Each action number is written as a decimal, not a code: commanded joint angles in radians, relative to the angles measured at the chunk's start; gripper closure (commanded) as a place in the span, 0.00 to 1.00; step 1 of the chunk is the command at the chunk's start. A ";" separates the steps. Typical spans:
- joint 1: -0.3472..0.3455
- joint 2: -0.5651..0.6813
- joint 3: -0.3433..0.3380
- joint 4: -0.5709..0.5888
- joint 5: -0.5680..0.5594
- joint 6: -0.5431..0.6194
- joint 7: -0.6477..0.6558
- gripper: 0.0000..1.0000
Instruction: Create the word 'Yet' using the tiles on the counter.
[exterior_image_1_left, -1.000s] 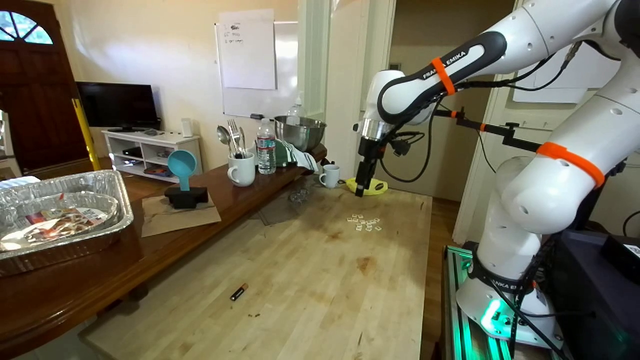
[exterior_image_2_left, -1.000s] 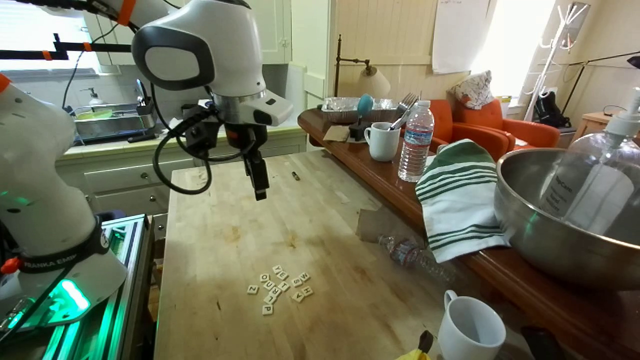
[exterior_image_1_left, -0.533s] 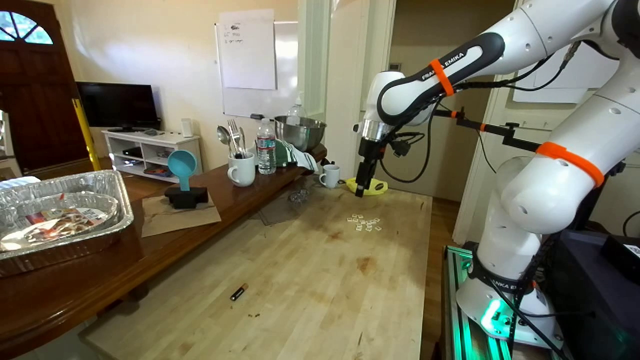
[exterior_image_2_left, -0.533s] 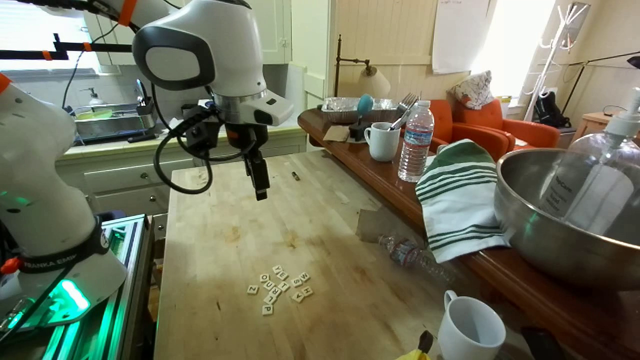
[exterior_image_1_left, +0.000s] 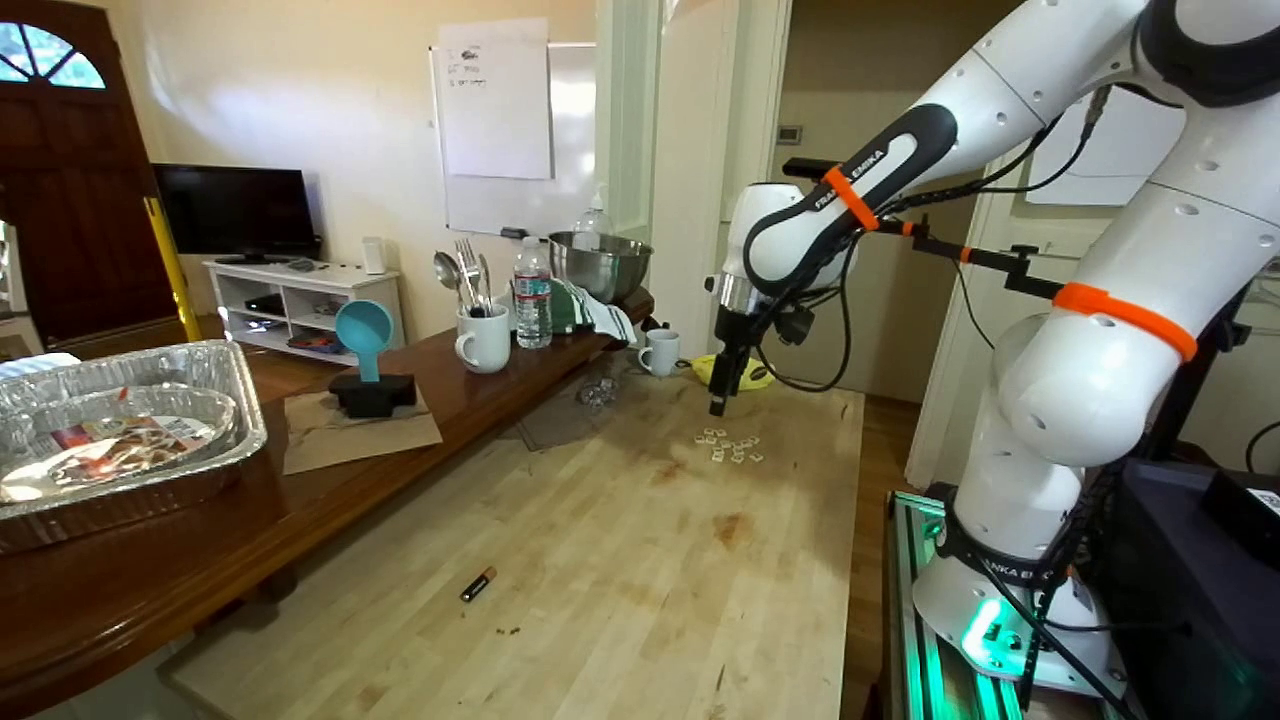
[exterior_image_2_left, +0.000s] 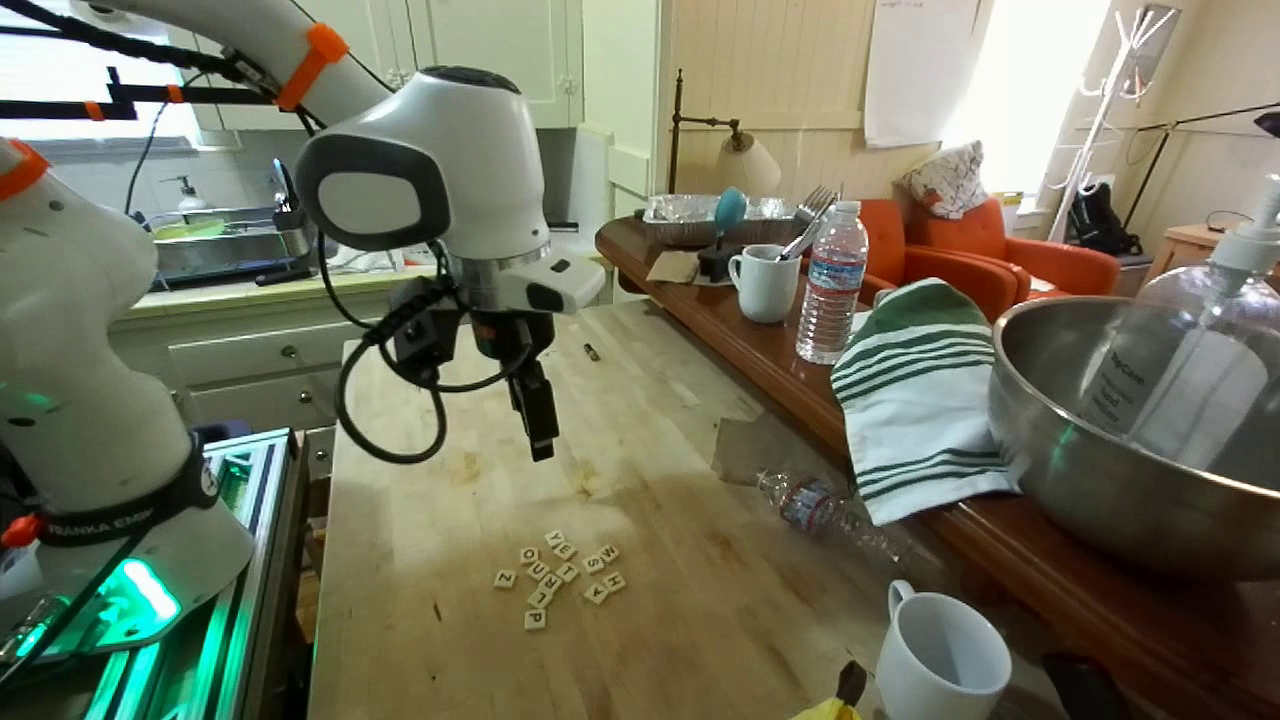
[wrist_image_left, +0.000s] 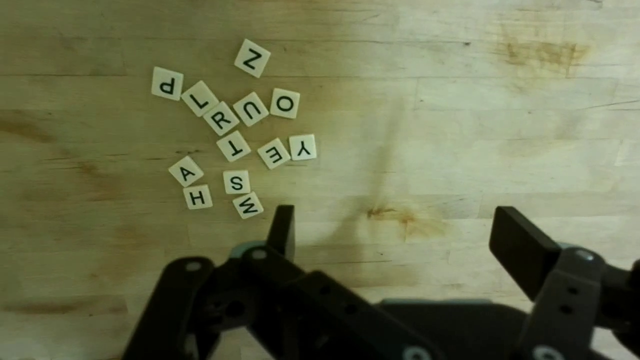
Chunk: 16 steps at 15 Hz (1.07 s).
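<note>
Several small cream letter tiles lie loosely clustered on the light wooden counter, as both exterior views show. In the wrist view the Y tile touches or nearly touches the E tile, and both look turned. The T tile lies to their left, close to the R tile. My gripper is open, its fingers wide apart with only bare wood showing between them. It hangs above the counter, the W tile just beyond its left finger. In an exterior view the gripper points down, well above the wood.
A battery lies on the counter. At its far end stand a white mug and a yellow item. A plastic bottle lies beside the raised brown ledge, which bears a foil tray and a steel bowl.
My gripper has come down toward the counter during the last half second, the arm lowering with it. The jaws stay open, and the tiles have not moved.
</note>
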 joint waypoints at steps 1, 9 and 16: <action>-0.013 0.103 -0.010 0.000 -0.034 0.079 -0.038 0.25; -0.030 0.204 -0.027 0.000 -0.027 0.164 -0.116 0.80; -0.032 0.281 -0.025 0.001 -0.009 0.251 -0.169 1.00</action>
